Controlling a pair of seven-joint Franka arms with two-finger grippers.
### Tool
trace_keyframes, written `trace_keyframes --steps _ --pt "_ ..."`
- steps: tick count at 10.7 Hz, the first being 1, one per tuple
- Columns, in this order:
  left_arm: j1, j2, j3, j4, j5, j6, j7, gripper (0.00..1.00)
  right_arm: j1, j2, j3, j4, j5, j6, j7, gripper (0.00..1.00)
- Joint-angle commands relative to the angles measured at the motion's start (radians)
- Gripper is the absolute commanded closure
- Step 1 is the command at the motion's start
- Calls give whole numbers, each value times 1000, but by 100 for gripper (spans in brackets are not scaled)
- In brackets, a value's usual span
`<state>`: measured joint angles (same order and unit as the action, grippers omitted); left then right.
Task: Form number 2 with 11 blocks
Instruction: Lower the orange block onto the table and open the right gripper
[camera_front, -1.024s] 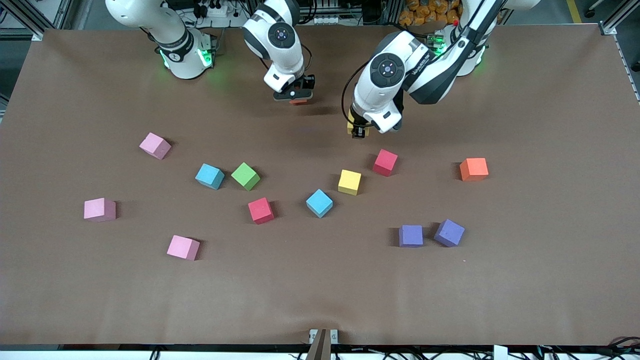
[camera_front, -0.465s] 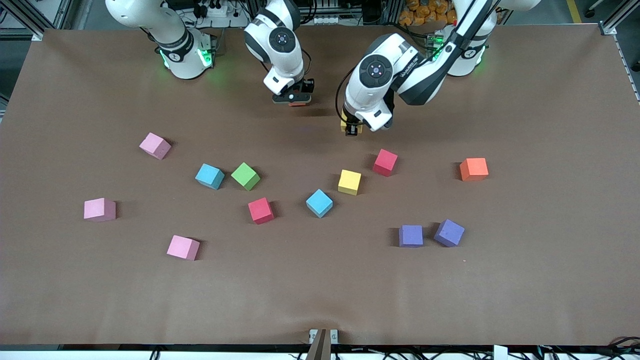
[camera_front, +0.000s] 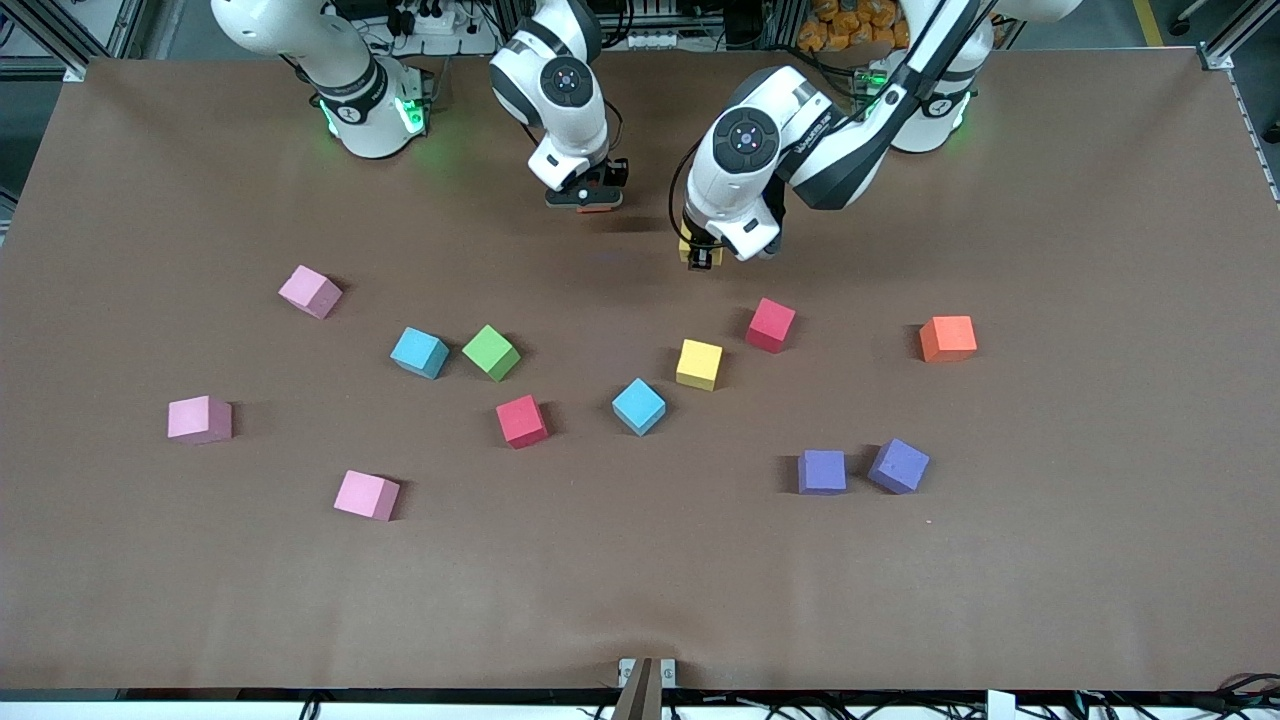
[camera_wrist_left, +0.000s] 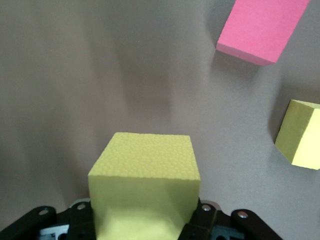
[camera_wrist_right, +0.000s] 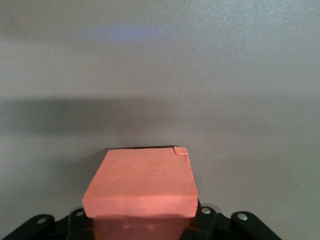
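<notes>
Twelve loose foam cubes lie scattered on the brown matte counter (camera_front: 1000, 580), all equal in size, with dull grainy faces and crisp edges. Nearest the front camera is a pink cube (camera_front: 366, 495), then two purple cubes (camera_front: 822, 471) (camera_front: 898, 466) just beside each other, another pink (camera_front: 199, 419), a red (camera_front: 522, 421) and a light blue cube (camera_front: 638, 406). Farther back sit a yellow cube (camera_front: 699, 364), a green (camera_front: 491, 352) beside a second light blue (camera_front: 419, 352), an orange one (camera_front: 947, 338), a second red (camera_front: 770, 325) and a third pink (camera_front: 310, 291). No digit has been formed yet.

Over the bare strip near the bases, the left hand (camera_front: 703, 256) pinches a pebbly yellow block (camera_wrist_left: 145, 187) between its fingers; it has drifted only slightly toward the right arm's end since a second ago. The right hand (camera_front: 595, 198) is clamped on an orange block (camera_wrist_right: 141, 182) with a small nick at one corner, hardly moved.
</notes>
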<state>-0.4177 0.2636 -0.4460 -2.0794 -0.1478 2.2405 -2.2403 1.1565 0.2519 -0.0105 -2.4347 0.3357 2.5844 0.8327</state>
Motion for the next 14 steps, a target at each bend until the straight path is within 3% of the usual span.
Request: trace_keyframes --steps 1,6,8,9,14 --pt "-4 3 0 1 20 14 -22 100 25 6 -6 -15 22 34 16 44" --pt "-10 3 -2 9 24 14 -22 100 26 6 -6 -15 22 30 103 42" --pt "-12 3 -2 9 27 14 -22 100 26 6 -6 -14 22 26 103 17" --pt "-12 3 -2 9 27 14 -22 100 26 7 -8 -14 20 28 100 11" --pt "-13 5 -2 7 27 14 -22 100 29 0 -8 -14 11 23 92 0"
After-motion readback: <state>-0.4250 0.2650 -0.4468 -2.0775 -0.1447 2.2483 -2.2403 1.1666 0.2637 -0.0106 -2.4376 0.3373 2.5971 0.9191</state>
